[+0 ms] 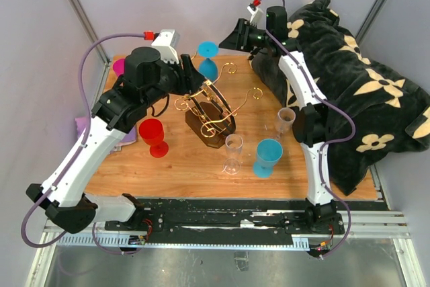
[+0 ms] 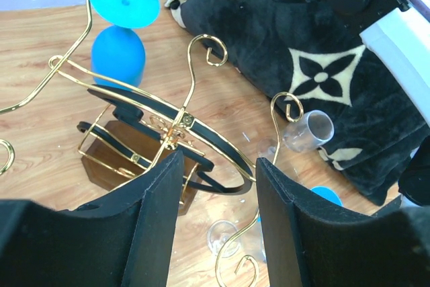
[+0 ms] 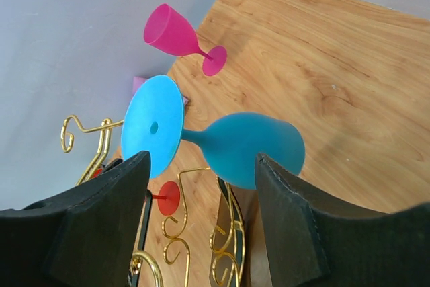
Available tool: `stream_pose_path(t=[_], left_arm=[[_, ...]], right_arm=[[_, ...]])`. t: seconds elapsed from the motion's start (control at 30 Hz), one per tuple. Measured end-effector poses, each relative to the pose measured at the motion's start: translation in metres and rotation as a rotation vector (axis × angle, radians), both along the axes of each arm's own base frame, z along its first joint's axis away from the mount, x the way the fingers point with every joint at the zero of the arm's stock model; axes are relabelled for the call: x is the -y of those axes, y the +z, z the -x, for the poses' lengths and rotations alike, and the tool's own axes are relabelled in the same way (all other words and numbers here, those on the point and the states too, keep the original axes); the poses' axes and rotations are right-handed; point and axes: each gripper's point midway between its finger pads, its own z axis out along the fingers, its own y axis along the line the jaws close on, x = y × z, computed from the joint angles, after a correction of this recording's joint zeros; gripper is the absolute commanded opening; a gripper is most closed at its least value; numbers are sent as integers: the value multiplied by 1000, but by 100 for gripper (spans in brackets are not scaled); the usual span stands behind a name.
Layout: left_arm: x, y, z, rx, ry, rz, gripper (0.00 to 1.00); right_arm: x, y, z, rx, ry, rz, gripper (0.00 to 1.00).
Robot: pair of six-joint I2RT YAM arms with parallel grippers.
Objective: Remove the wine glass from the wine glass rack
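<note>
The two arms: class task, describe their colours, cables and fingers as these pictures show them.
Both the left arm and the right arm have white links joined by black joints. A purple cable ending in a red plug loops along each. Each wrist carries a small pale camera box. The fingers are broad, flat and matte black.
</note>
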Motion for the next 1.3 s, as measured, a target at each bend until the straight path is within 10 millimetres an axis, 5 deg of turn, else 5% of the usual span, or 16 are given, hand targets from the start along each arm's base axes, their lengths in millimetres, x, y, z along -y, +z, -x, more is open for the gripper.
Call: stream_pose_path(t=[0.27, 0.57, 1.3], left_arm=[[-8, -6, -1, 7, 14, -34, 54], [-13, -20, 0, -10, 20, -59, 54], [-18, -18, 4, 3, 21, -64, 54]], right_arm=[[-28, -17, 4, -46, 69, -45, 55], [-37, 1, 10, -41, 110, -104, 2], [-39, 51, 23, -136, 220, -378, 1]])
